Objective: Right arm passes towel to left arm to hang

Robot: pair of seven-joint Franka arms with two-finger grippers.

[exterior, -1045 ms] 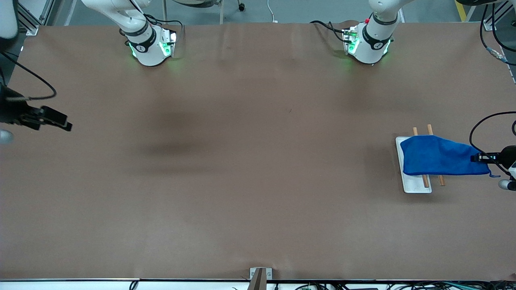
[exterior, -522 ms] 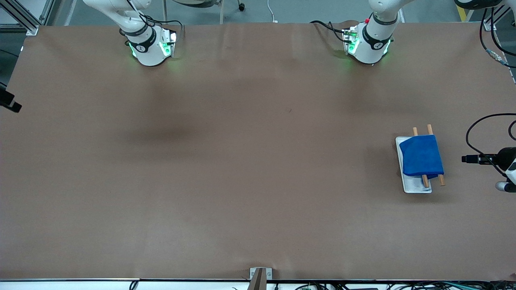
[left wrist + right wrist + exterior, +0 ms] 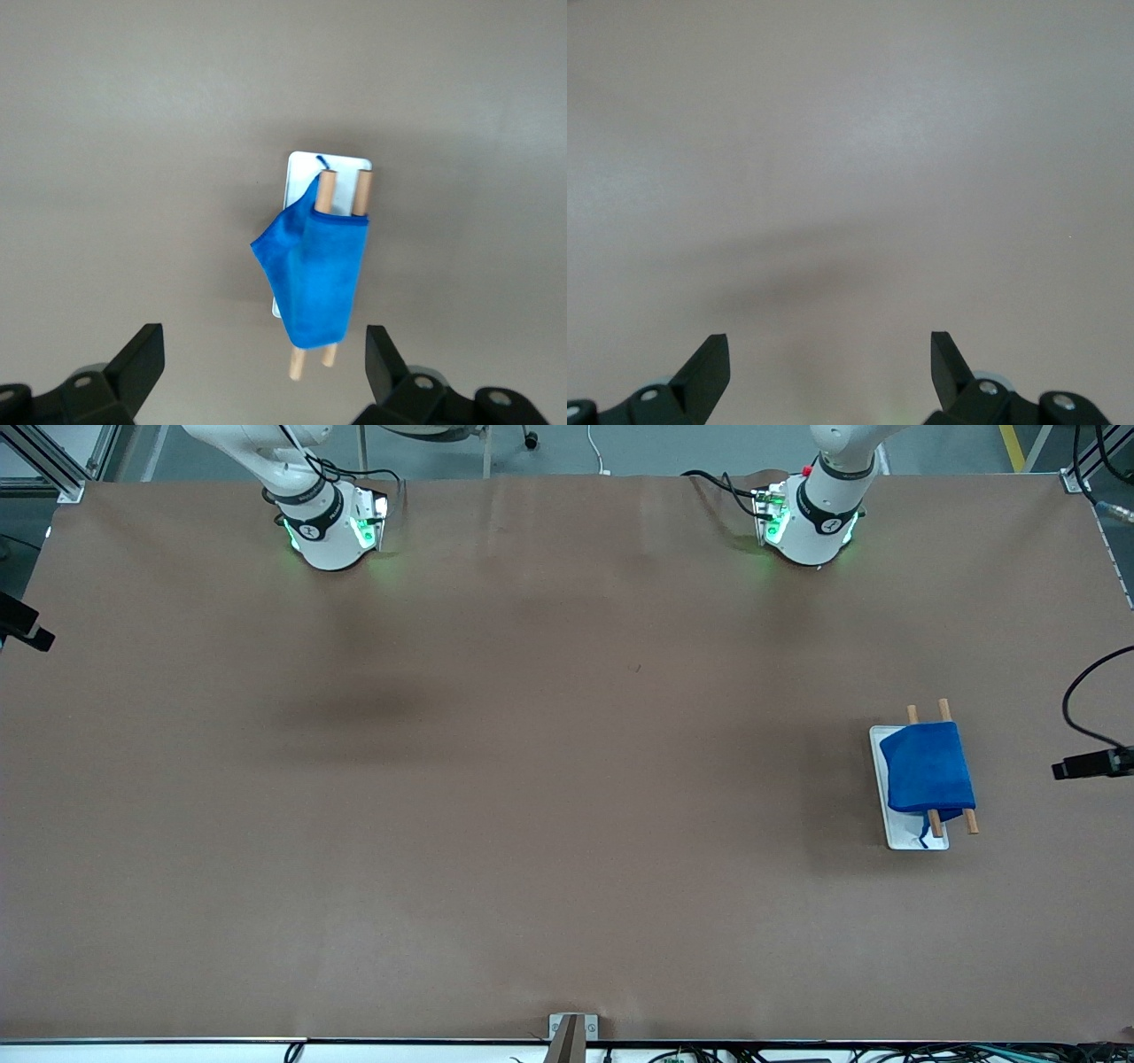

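Observation:
The bright blue towel [image 3: 926, 769] hangs folded over two wooden rods [image 3: 944, 710] of a small rack with a white base [image 3: 905, 834], toward the left arm's end of the table. Its thin loop [image 3: 923, 838] dangles over the base. My left gripper [image 3: 1063, 768] is at the table's edge, apart from the towel, open and empty. In the left wrist view the towel [image 3: 317, 274] and rods [image 3: 325, 193] lie ahead of the open left gripper [image 3: 263, 367]. My right gripper [image 3: 40, 636] is at the other end, open and empty [image 3: 830, 367] over bare table.
The brown table [image 3: 549, 797] carries only the rack. The right arm's base [image 3: 328, 527] and the left arm's base [image 3: 811, 518] stand along the edge farthest from the front camera. A metal bracket [image 3: 571, 1032] sits at the nearest edge.
The left gripper let go of the towel's stretched end, which dropped to hang on the rods, and drew back toward the table's edge. The right gripper retreated toward its own end.

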